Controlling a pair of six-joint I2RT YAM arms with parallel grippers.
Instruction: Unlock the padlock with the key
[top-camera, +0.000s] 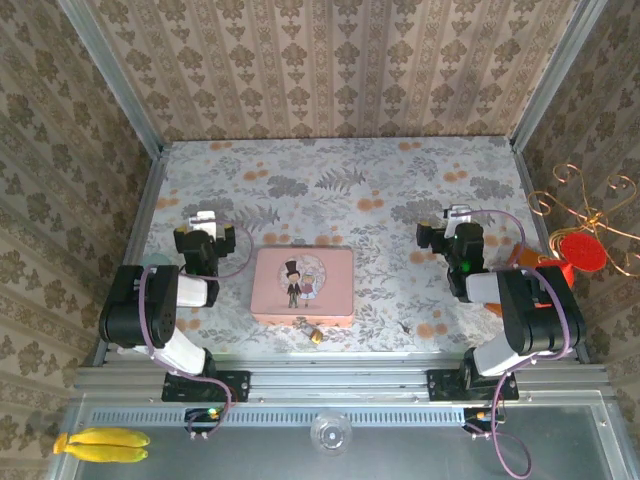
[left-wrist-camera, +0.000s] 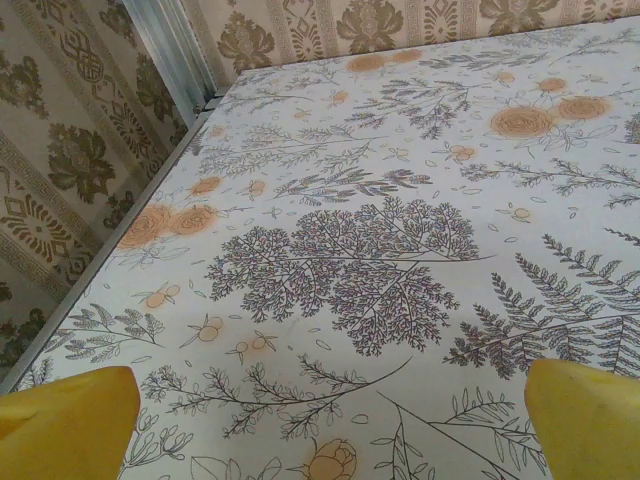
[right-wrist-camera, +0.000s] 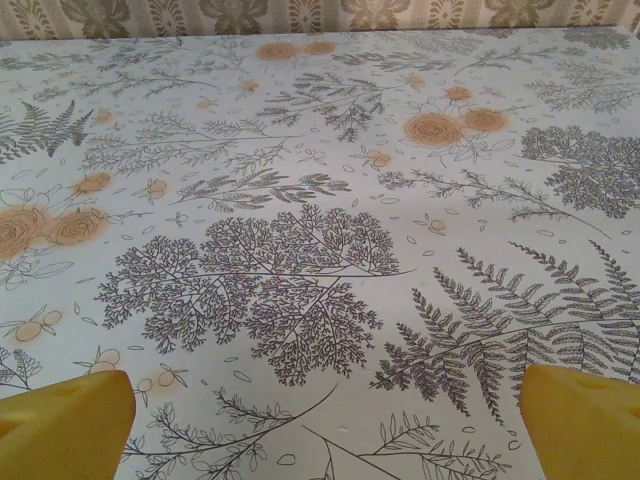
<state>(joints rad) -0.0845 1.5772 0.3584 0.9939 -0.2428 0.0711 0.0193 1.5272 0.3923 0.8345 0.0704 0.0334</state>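
The tiny brass padlock (top-camera: 316, 336) hangs at the front edge of the pink picture tin (top-camera: 302, 285), and a silvery bit (top-camera: 301, 322) just above it is probably its shackle. A tiny dark sliver (top-camera: 404, 326) lies on the cloth to the right of the tin. It may be the key, but it is too small to tell. My left gripper (top-camera: 205, 222) (left-wrist-camera: 330, 420) hovers left of the tin, open, its yellow fingertips (left-wrist-camera: 65, 420) wide apart over bare cloth. My right gripper (top-camera: 450, 222) (right-wrist-camera: 322, 425) hovers right of the tin, also open and empty.
The floral tablecloth (top-camera: 340, 190) is boxed in by patterned walls on three sides. A red object with copper wire (top-camera: 583, 250) sits in front of the right wall. Bananas (top-camera: 100, 443) lie at the near left, outside the aluminium rail (top-camera: 330, 380).
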